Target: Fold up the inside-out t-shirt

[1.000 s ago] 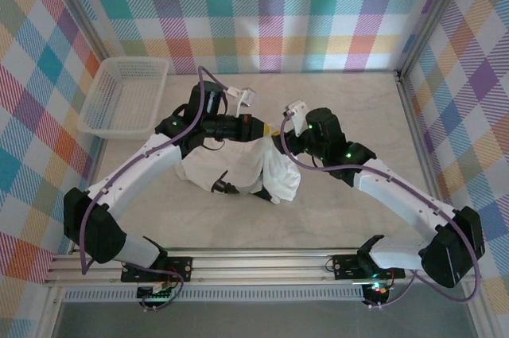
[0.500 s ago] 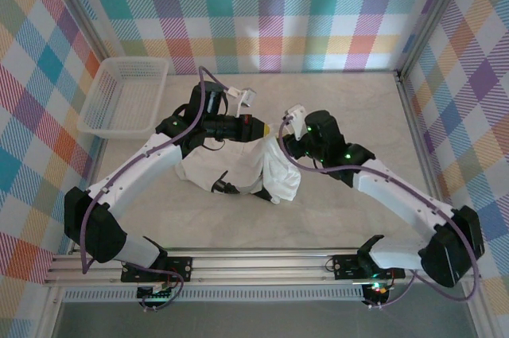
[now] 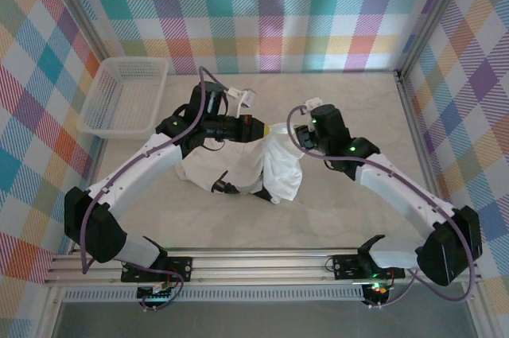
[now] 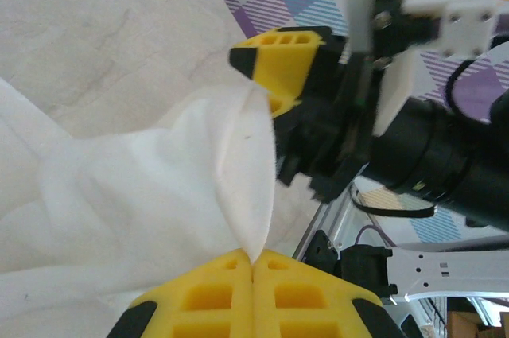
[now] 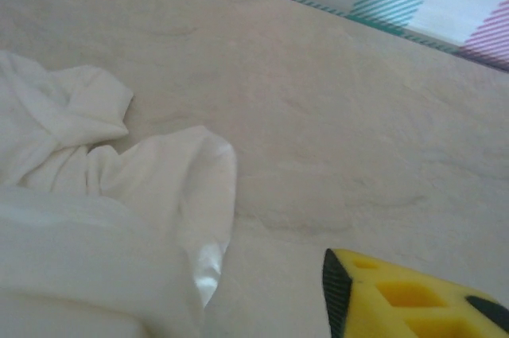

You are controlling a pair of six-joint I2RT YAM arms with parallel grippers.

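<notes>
T-shirt (image 3: 246, 167) lies bunched at mid-table (image 3: 350, 211), between the two arms, well apart from the white basket (image 3: 119, 99) at far left. Left gripper (image 4: 253, 257): yellow fingers pressed tight together, pinching a raised fold of the white fabric; the cloth hangs down from the pinch. Right gripper (image 4: 278, 82) sits just beside that fold, one yellow finger (image 4: 282, 56) at the cloth's edge. Its jaws stand apart, though exactly how far can't be told, and it does not have hold of any cloth.
</notes>
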